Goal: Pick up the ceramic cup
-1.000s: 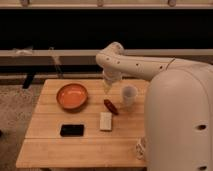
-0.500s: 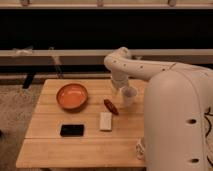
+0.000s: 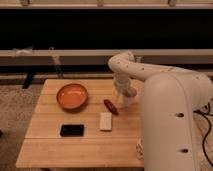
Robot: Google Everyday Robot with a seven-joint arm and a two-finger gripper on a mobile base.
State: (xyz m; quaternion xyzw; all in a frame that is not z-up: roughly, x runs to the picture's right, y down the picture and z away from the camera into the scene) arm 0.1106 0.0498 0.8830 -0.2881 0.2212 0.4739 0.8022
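Observation:
The ceramic cup is a small white cup on the right part of the wooden table. The arm's end largely hides it. My gripper hangs from the white arm that reaches in from the right. It is right at the cup, over its left side and top. Whether it touches the cup does not show.
A wide orange bowl stands at the table's back left. A small red object lies just left of the cup. A white flat block and a black flat object lie nearer the front. The robot's white body fills the right side.
The arm has swung to the right and lowered, so the gripper moved from left of and above the cup to right over it. The cup is now mostly covered.

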